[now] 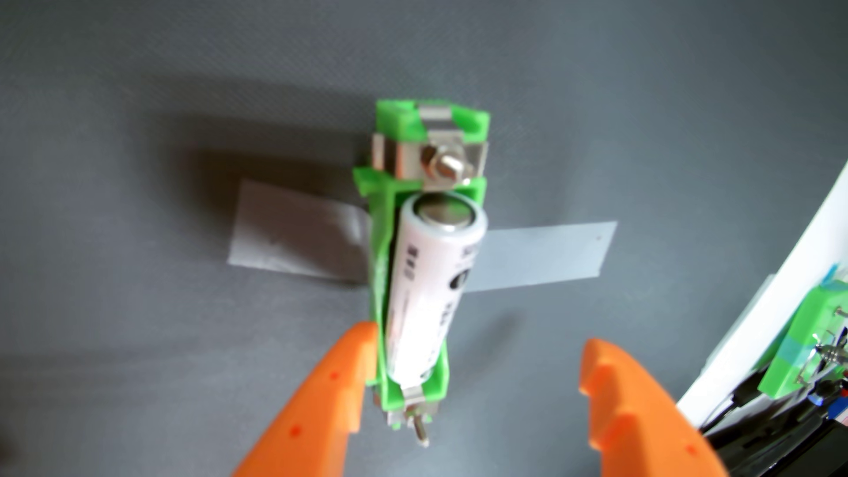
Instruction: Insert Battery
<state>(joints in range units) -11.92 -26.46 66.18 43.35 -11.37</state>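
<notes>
- The green holder (415, 257) lies on the grey table (137, 344) and runs away from the gripper (472, 357). A strip of grey tape (546, 257) crosses beneath it, showing on both sides; I judge the tape is there to keep the holder from sliding when something is pushed into it.
- Metal contact clips close both ends of the holder. The far clip (440, 160) carries a screw, and the near clip (410, 399) sits between the fingertips' bases; they look meant to pinch the cell end to end.
- The white battery (431, 284) rests in the holder's channel. Its near end is down against the near clip, while its far end appears tilted up, its metal cap facing the camera just short of the far clip, so I judge it only partly seated.
- The orange fingers (330, 394) stand wide apart and hold nothing. The left one in the wrist view is right at the holder's near left wall; whether it touches is unclear. The right one is well clear.
- The battery therefore lies between and beyond the fingers, nearer the left one.
- A second green part (798, 348) sits far right, outside the fingers, blurred.
</notes>
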